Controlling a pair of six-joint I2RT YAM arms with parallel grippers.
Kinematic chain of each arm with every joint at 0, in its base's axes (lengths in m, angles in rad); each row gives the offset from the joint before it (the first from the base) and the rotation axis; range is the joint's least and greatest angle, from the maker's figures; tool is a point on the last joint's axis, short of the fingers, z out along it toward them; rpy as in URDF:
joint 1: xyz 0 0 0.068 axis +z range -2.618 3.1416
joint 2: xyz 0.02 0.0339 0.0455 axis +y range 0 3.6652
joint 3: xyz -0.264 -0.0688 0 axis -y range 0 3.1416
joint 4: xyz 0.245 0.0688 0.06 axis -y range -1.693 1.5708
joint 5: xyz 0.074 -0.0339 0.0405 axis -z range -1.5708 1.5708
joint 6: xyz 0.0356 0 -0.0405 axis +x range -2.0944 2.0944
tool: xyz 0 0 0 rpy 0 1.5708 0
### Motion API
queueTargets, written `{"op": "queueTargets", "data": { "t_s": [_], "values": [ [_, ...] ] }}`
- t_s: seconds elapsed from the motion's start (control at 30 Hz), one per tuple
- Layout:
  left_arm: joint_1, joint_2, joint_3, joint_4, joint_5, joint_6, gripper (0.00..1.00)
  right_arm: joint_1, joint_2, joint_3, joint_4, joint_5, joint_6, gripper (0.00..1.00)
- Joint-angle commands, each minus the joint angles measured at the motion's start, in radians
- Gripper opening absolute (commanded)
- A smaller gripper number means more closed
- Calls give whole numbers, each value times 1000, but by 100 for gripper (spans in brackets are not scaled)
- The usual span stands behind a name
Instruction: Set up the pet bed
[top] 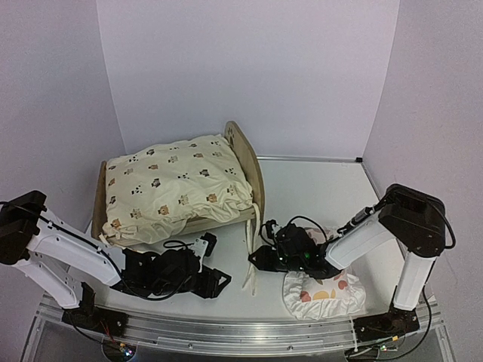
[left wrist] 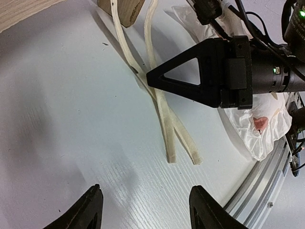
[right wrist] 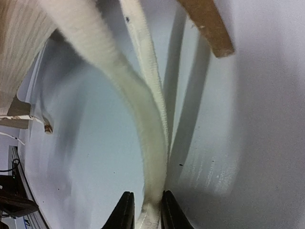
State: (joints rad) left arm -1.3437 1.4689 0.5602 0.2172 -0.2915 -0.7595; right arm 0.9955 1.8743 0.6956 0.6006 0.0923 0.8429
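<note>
Holding its fingers [left wrist: 90, 207] spread and empty low over the worktop [top: 317, 188], the left claw [left wrist: 145, 190] sits just in front of the pet bed [top: 241, 145], which stands back left under a cream cushion [top: 173, 185], while the right claw [right wrist: 145, 202] opens around one cream tie [right wrist: 143, 109] near a floral pillow [top: 326, 294].

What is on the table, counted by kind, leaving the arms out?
Bed: 1
Cushion: 1
Pillow: 1
Ties: 2
Total: 5
</note>
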Motion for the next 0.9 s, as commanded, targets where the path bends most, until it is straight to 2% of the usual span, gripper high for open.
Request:
{"op": "queueTargets", "data": {
  "t_s": [0.0, 0.1, 0.23, 0.43, 0.57, 0.87],
  "values": [
    [-4, 1, 31, -25, -19, 27, 63, 0, -76, -31, 37, 52, 5, 32],
    [-4, 20, 49, -38, -14, 35, 63, 1, -111, -36, 15, 40, -18, 45],
    [-4, 46, 67, -38, 8, 61, 63, 2, -175, -4, -124, 2, -73, 52],
    [-4, 46, 77, -83, -39, 65, 62, 47, -231, 83, -476, 2, -168, 55],
    [-2, 39, 96, -143, -85, 71, 61, 124, -230, 154, -688, 76, -230, 57],
    [-3, 46, 86, -142, -76, 70, 58, 199, -158, 177, -740, 104, -239, 53]
  ]
}}
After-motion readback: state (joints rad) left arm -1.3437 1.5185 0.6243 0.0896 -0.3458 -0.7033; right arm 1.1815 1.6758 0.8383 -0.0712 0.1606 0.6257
